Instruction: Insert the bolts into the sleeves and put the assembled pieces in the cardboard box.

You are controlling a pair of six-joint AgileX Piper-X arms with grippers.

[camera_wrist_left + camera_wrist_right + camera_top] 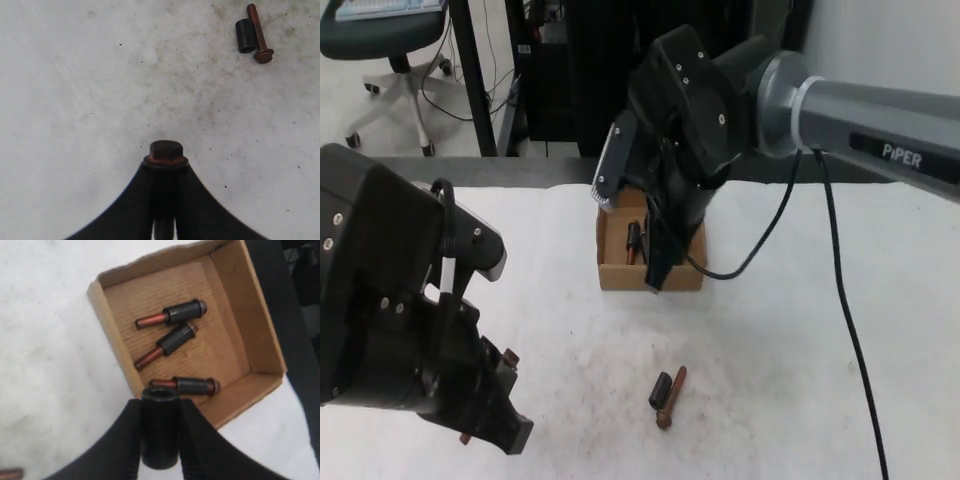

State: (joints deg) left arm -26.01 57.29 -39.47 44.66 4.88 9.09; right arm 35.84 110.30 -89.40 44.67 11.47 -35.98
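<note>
Here's the white bench (820,380) spread wide under me, speckled and scuffed, and over it my right arm (880,125) comes across from the side while my left arm (390,320) bulks up close at the near edge. Toward the far side sits the cardboard box (255,325), open on top, and my right gripper (160,410) hangs right at its edge. Those jaws are pinching the held sleeve (160,430), black, gripped by its sides with its open end showing! Down on the near side, my left gripper (165,170) is clamped on the held bolt (166,151), whose coppery hex head pokes out just past the fingertips, above bare bench. Inside the box, three assembled pieces (172,314) lie flat on the floor, each a dark sleeve over a copper shank, two of them touching. And out on the open bench, between my two grippers, the loose sleeve (245,36) lies just beside the loose bolt (260,32), side by side, both flat on the surface
</note>
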